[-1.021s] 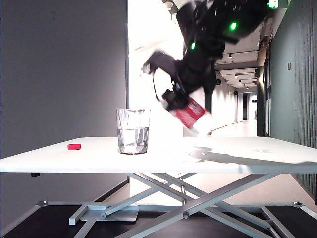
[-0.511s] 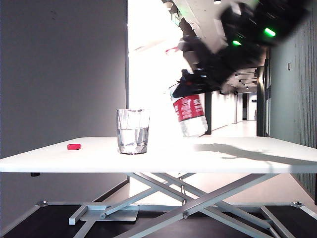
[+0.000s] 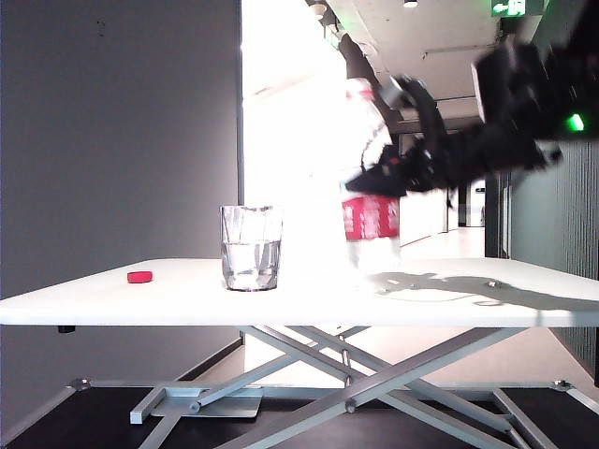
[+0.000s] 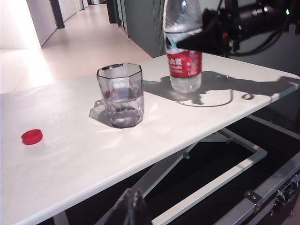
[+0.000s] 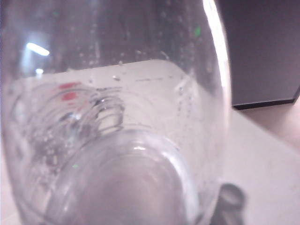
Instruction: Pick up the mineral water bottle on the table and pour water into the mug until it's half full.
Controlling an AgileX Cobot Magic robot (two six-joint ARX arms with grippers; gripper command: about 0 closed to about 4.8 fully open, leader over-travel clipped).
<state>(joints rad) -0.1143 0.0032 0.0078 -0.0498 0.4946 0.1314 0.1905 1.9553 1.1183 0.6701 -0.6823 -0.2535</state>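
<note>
The mineral water bottle [image 3: 371,220] is held upright just above the white table [image 3: 468,299], to the right of the mug [image 3: 251,248]. My right gripper [image 3: 376,181] reaches in from the right and is closed around the bottle just above its red label. The right wrist view is filled by the clear bottle [image 5: 117,117], and the fingers are hidden there. In the left wrist view the bottle [image 4: 183,63] is behind the mug [image 4: 121,93], with the right gripper [image 4: 194,41] across it. The mug holds water to about half its height. My left gripper [image 4: 133,199] hangs shut off the table's near edge, holding nothing.
A small red cap [image 3: 139,277] lies on the table left of the mug, also visible as the cap [image 4: 32,136] in the left wrist view. The table [image 4: 70,154] rests on a grey scissor frame. A black case edge [image 4: 276,187] lies on the floor.
The right arm swung the bottle from tilted in the air near the mug back to upright and is lowering it toward the table, right of the mug. The mug and cap stayed put.
</note>
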